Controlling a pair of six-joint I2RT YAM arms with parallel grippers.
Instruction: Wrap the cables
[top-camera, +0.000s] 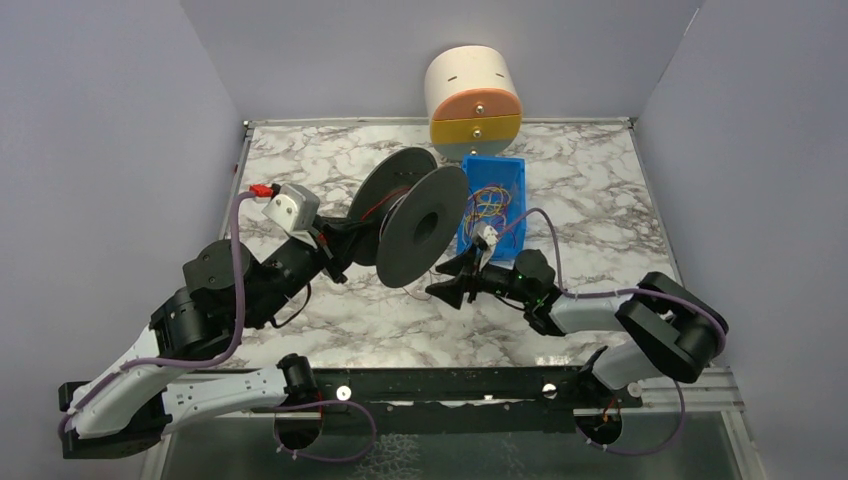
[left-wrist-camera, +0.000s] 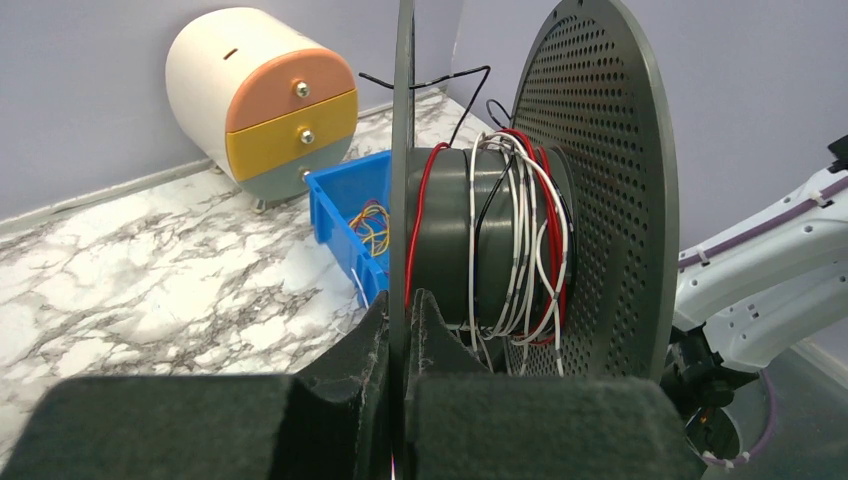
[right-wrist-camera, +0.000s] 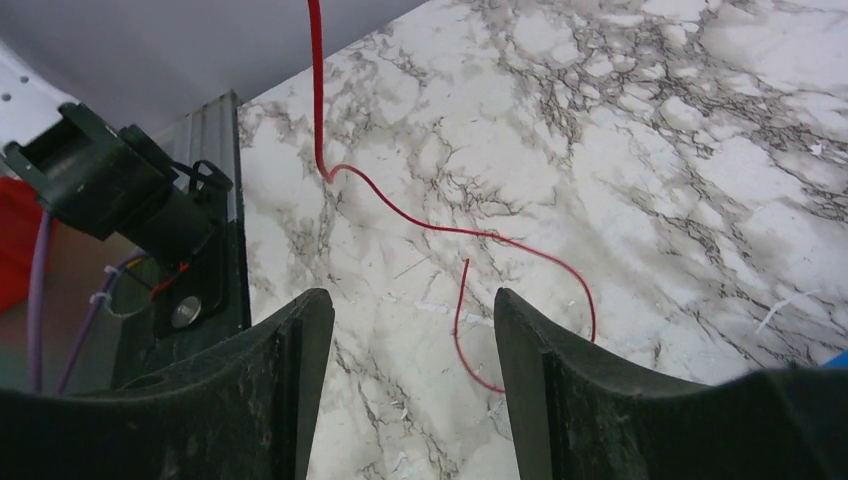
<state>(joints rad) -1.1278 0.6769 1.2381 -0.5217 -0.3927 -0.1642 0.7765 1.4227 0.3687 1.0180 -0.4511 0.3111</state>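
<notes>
A dark grey cable spool (top-camera: 420, 222) hangs in the air above mid-table, its hub (left-wrist-camera: 480, 240) wound with white, red and black cables. My left gripper (top-camera: 345, 245) is shut on the spool's near flange (left-wrist-camera: 403, 180), the thin disc pinched between its fingers (left-wrist-camera: 372, 350). A loose red cable (right-wrist-camera: 430, 225) runs down from the spool and curls on the marble. My right gripper (top-camera: 452, 283) is open and empty, low over the table just right of the spool; the red cable's free end lies between and beyond its fingers (right-wrist-camera: 300, 350).
A blue bin (top-camera: 492, 200) with coloured wires sits behind the spool, right of centre. A round drawer unit (top-camera: 473, 95) in cream, orange and yellow stands at the back wall. Black rail (top-camera: 440, 385) runs along the near edge.
</notes>
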